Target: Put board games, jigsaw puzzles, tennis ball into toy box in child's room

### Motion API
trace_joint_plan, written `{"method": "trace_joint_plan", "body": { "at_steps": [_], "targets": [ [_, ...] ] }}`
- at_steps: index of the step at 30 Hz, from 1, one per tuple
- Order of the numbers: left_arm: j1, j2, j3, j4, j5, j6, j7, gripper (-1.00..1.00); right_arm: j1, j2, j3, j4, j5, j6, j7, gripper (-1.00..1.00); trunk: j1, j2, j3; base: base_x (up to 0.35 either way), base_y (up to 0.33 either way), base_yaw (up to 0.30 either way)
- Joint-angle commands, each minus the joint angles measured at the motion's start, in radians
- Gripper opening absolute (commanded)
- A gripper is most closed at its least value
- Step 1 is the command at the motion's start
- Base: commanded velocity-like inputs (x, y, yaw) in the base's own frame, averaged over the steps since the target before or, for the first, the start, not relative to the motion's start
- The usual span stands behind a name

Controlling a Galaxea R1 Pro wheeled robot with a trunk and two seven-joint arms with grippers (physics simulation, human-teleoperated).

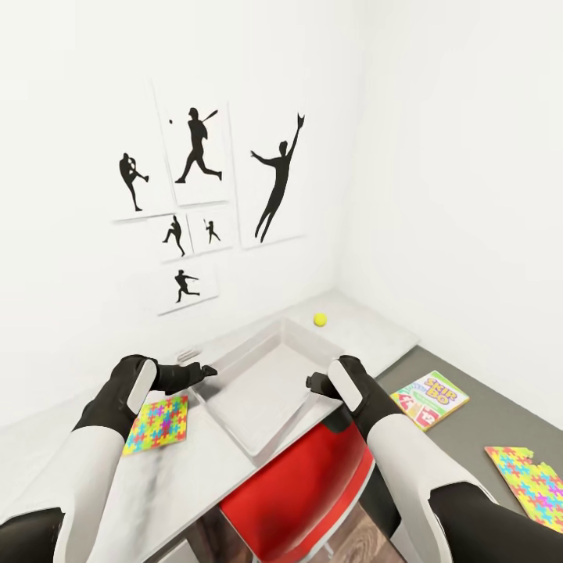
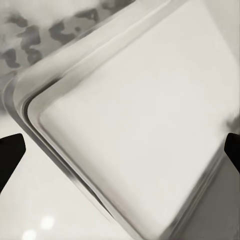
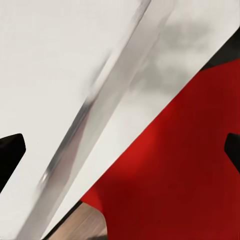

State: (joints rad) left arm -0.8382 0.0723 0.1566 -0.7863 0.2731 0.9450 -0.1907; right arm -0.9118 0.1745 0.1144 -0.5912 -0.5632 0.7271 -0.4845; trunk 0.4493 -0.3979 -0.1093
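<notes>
Toy box (image 1: pixel 262 391) empty | my left gripper (image 2: pixel 120 150) and right gripper (image 3: pixel 120 150) — both spread wide | tennis ball (image 1: pixel 320 319) behind it

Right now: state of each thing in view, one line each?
toy box: empty, flat on the table.
tennis ball: loose on the table, outside the box.
board game: lying flat on the dark top.
jigsaw puzzles: flat, both outside the box.
left gripper: open, empty.
right gripper: open, empty.

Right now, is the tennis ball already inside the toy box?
No. In the head view the tennis ball sits on the table just beyond the far end of the toy box, whose inside holds nothing.
</notes>
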Motion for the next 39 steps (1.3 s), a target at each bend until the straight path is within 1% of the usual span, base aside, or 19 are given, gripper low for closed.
{"method": "trace_joint_plan", "body": {
  "at_steps": [1, 13, 39],
  "targets": [
    [-0.001, 0.000, 0.003, -0.001, -0.008, 0.005, -0.009, 1.00, -0.001, 0.000, 0.002, -0.001, -0.010, 0.002, -0.009, 1.00, 0.001, -0.002, -0.001, 0.000, 0.000, 0.000],
    [-0.001, 0.001, 0.003, 0.000, -0.008, 0.005, -0.009, 1.00, -0.001, 0.000, 0.003, -0.001, -0.009, 0.002, -0.009, 1.00, 0.001, -0.002, 0.019, 0.000, 0.002, 0.000],
    [-0.001, 0.001, 0.003, -0.001, -0.008, 0.007, -0.009, 1.00, -0.001, 0.000, 0.003, -0.006, -0.009, 0.002, -0.008, 1.00, 0.001, -0.002, 0.061, 0.000, 0.059, 0.000]
  ]
}}
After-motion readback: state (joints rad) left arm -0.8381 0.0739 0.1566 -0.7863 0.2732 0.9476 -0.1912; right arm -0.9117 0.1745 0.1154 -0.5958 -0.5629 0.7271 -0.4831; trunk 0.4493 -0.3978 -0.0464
